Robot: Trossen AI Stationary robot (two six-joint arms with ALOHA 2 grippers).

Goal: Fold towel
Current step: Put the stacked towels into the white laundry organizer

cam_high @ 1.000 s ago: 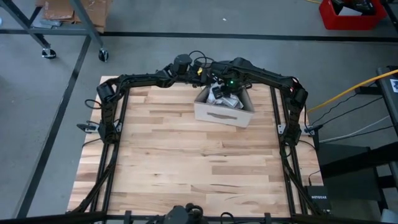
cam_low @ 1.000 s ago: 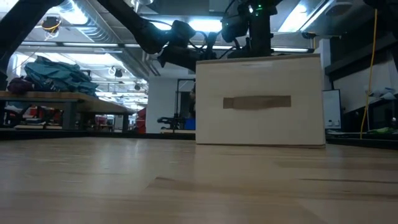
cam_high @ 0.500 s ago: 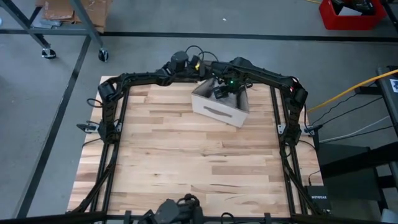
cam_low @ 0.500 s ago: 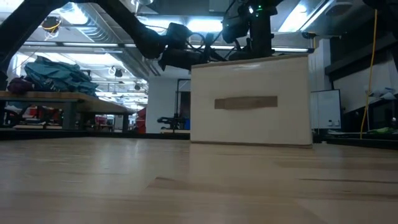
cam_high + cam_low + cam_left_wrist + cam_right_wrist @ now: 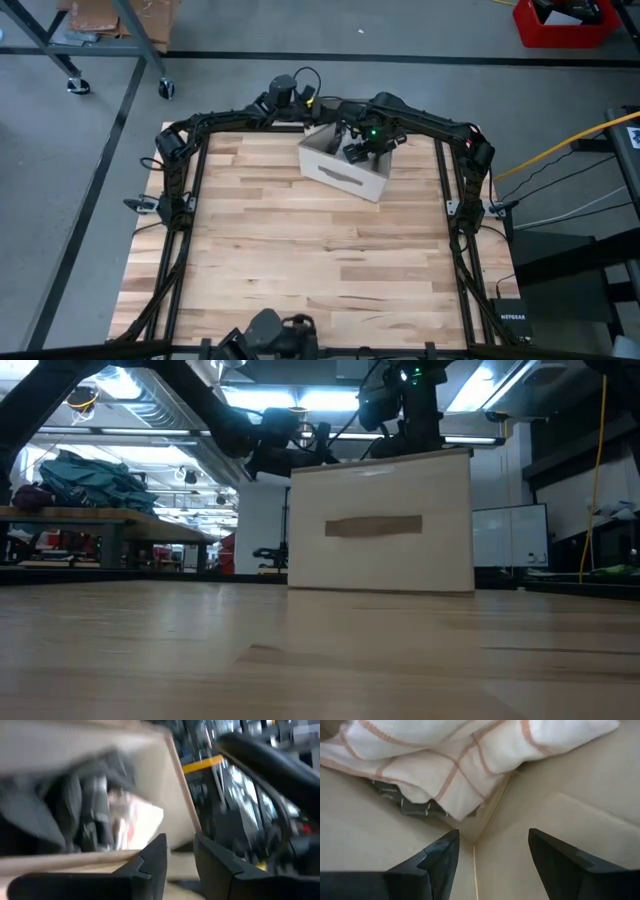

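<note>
— Where's the towel?

— Inside the pale box (image 5: 343, 168) in the upper middle of the high view. The white towel (image 5: 470, 755) with orange stripes lies bunched over a dark cloth (image 5: 410, 802) in a corner.

— And the grippers?

— The right gripper (image 5: 490, 855) hangs just above it, fingers spread wide, holding nothing. The left gripper (image 5: 181, 862) sits at the box's rim, fingers narrowly parted, empty.

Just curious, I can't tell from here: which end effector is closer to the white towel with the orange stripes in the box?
The right end effector: inside the box, open just above the towel. The left end effector is outside, at the box's wall.
</note>
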